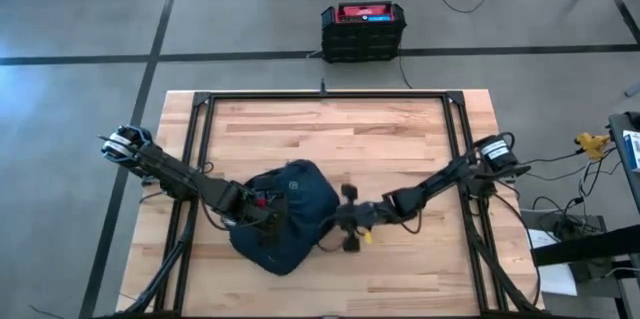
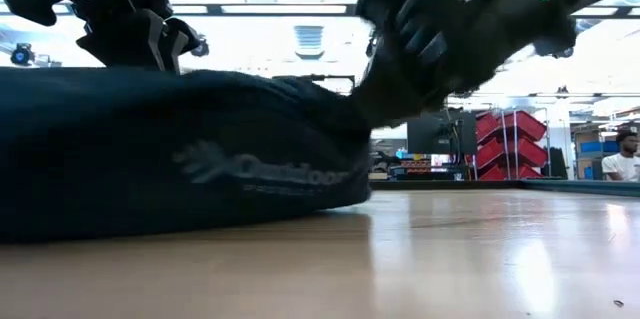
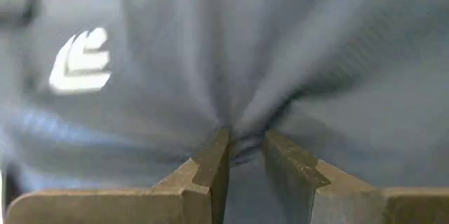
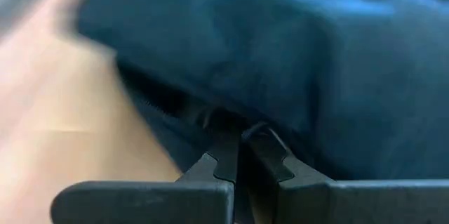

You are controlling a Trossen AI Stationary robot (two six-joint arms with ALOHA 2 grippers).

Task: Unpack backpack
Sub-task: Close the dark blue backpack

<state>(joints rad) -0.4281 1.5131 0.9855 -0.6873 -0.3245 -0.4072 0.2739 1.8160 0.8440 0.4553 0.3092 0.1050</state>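
The dark navy backpack (image 1: 290,214) lies flat on the wooden table, near its front middle, with its white logo (image 3: 81,59) facing up. My left gripper (image 1: 262,209) is over the bag's left part, shut on its fabric. My right gripper (image 1: 345,224) is at the bag's right edge, fingers shut against the dark seam there (image 4: 210,119). In the low view the bag (image 2: 180,159) fills the left side, and my right gripper (image 2: 400,79) meets its right end. My left gripper pinches a bunched fold of the bag's top fabric (image 3: 242,136) between its two fingers. Creases run out from the pinch, so the cloth is drawn toward it. The bag stays on the table. My right gripper is shut at the bag's right edge, under an overhanging fold (image 4: 231,129). It comes low from the table's right. Which part is between the fingers is hidden by the fold.
A black crate with a red top (image 1: 363,29) stands on the floor beyond the table's far edge. Bare wood (image 1: 330,129) lies behind the bag and to the right front. A black frame (image 1: 200,109) runs around the tabletop. A person (image 2: 625,154) is far off in the room.
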